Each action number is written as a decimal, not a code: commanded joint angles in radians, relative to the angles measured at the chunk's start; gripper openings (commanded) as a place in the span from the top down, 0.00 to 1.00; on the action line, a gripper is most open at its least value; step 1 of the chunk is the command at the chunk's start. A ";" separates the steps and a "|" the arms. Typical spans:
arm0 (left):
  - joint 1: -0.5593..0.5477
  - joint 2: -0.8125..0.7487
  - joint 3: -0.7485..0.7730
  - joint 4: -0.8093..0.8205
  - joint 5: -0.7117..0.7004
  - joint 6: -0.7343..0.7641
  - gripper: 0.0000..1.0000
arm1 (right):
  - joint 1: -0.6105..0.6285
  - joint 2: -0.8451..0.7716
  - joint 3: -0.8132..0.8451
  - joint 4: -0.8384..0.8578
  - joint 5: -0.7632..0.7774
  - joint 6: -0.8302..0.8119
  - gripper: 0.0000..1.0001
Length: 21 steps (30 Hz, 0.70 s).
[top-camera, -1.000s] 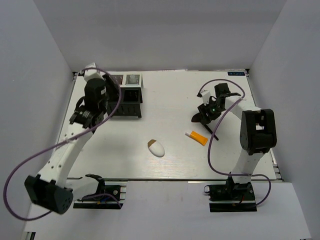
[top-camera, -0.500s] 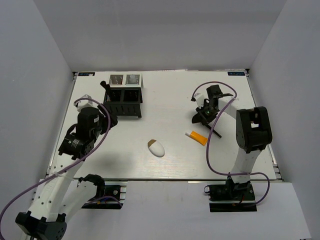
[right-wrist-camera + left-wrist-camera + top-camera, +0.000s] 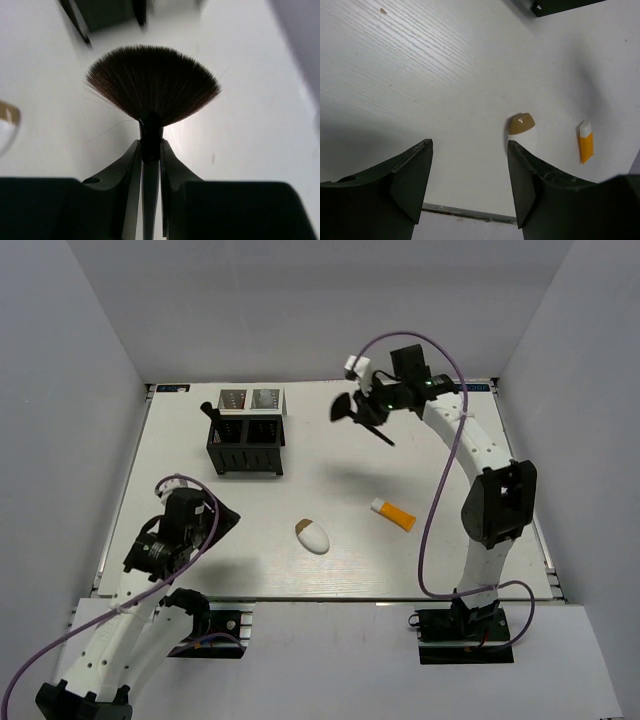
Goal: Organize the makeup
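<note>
My right gripper is shut on a black-handled fan brush with a wide brown head and holds it in the air at the back of the table, right of the black compartment box. The brush also shows in the top view. My left gripper is open and empty, low over the near left of the table. The white egg-shaped sponge with a tan tip lies mid-table, also in the left wrist view. The orange white-capped tube lies right of it, also in the left wrist view.
A black brush handle sticks up from the box's left side. White walls close in the table on three sides. The table's near edge runs just below my left fingers.
My right gripper has lifted the fan brush off the table and carried it back and left, toward the box. My left arm has drawn back from the box to the near left.
</note>
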 commanded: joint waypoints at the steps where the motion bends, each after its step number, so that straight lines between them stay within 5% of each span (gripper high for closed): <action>1: -0.001 -0.035 -0.004 -0.033 0.014 -0.064 0.29 | 0.130 -0.005 0.129 0.105 -0.221 0.020 1.00; 7: -0.001 -0.084 0.011 -0.094 -0.006 -0.086 0.29 | 0.270 0.114 0.291 0.593 -0.262 0.273 1.00; 12: -0.001 -0.113 0.005 -0.125 -0.001 -0.111 0.28 | 0.393 0.292 0.451 0.996 -0.153 0.497 1.00; 21: -0.001 -0.133 -0.004 -0.151 0.011 -0.111 0.29 | 0.468 0.532 0.489 1.368 0.108 0.616 1.00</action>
